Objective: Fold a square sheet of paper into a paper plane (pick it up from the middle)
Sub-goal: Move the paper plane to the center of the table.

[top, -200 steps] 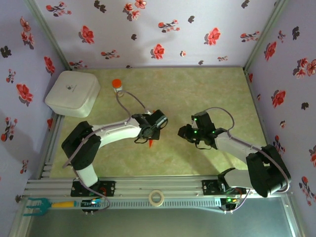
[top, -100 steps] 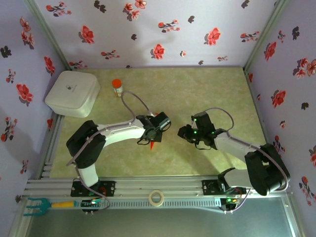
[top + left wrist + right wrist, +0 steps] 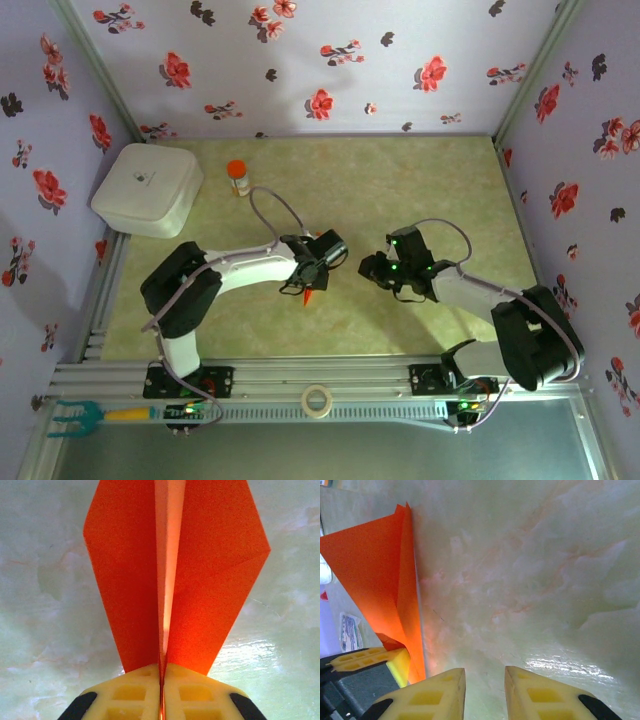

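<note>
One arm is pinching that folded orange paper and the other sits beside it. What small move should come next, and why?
Probably the right tool should ease sideways toward the paper plane and take one wing. Its jaws stand apart with nothing between them, the paper close beside, while the left tool is shut on the centre crease.

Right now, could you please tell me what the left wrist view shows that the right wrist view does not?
Left wrist view: the bright orange folded paper plane seen head-on, with two wings spread either side of its centre crease and the left gripper shut on its lower edge. Right wrist view: the same paper seen from the side, and the right gripper open next to it, with nothing between its yellow fingers. Shared: the orange paper, the left gripper's hold on it, and the pale green marbled tabletop.
</note>
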`<action>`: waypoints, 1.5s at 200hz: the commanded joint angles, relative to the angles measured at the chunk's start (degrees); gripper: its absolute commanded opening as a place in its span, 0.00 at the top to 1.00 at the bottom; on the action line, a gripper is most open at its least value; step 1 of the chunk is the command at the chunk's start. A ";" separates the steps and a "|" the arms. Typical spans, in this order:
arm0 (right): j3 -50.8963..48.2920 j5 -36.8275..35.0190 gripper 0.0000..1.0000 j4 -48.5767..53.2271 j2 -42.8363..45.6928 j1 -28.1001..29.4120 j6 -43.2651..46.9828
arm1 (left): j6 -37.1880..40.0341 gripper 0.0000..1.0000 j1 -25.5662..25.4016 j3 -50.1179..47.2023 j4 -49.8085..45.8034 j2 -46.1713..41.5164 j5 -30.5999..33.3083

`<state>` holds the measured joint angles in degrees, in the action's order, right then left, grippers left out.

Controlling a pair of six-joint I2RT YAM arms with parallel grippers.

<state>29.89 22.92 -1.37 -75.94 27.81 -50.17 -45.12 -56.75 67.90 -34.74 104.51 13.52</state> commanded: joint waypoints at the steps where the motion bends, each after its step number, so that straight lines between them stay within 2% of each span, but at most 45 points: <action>1: -0.88 0.60 0.73 -1.18 -0.46 0.22 -0.75 | -1.27 0.90 -0.46 1.18 -0.55 1.62 0.38; 158: -1.15 1.43 0.72 -2.50 -1.13 0.31 -1.33 | -0.61 0.86 -0.46 1.54 -0.15 2.98 -0.60; 300: -0.83 2.20 0.72 -3.14 -2.03 0.37 -1.33 | -4.79 0.79 0.33 -0.76 2.42 5.35 -2.44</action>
<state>29.65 24.23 -3.22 -77.49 27.81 -51.09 -47.51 -56.73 68.16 -32.84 107.83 12.36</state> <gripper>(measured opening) 0.282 0.206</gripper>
